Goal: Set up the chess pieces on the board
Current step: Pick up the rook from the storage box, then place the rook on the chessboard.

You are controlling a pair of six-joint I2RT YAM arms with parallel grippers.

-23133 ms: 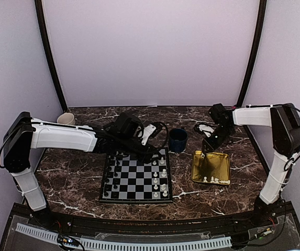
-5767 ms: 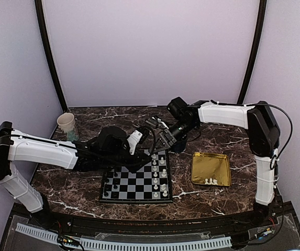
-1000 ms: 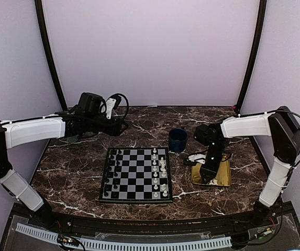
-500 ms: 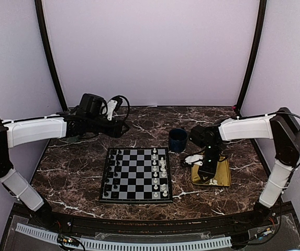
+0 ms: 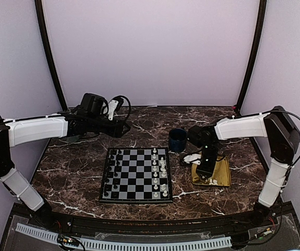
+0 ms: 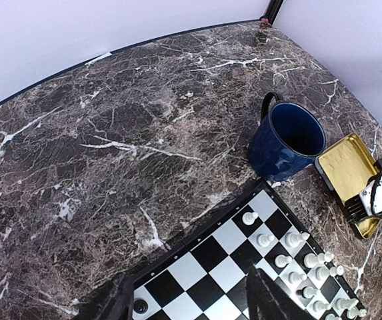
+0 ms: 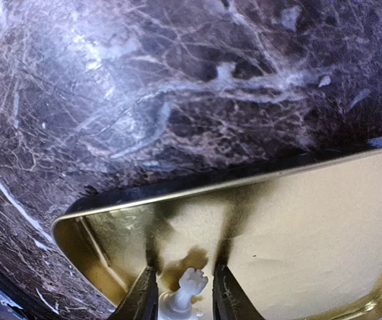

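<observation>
1. The piece (image 7: 189, 285), cream-white and upright, sits between the fingers of my right gripper (image 7: 185, 273), which are drawn in narrow and are closing on it from both sides, not yet gripping it.
2. It is over a corner of the tray (image 7: 297, 220), and its shadow falls on the gold floor. I cannot tell whether its base is clear of that floor.
3. A few loose pieces (image 5: 212, 181) lie at the tray's near edge.
4. The board (image 5: 134, 180) lies flat to the left of the tray, apart from it. White pieces (image 5: 162, 167) stand on its right columns and black pieces (image 5: 113, 172) on its left ones.
5. The mug (image 5: 178, 139) stands just beyond the board's far right corner.
6. My left gripper (image 6: 187, 290) hovers above the table (image 5: 81, 167) past the board's far left corner, spread wide with nothing in it.
</observation>
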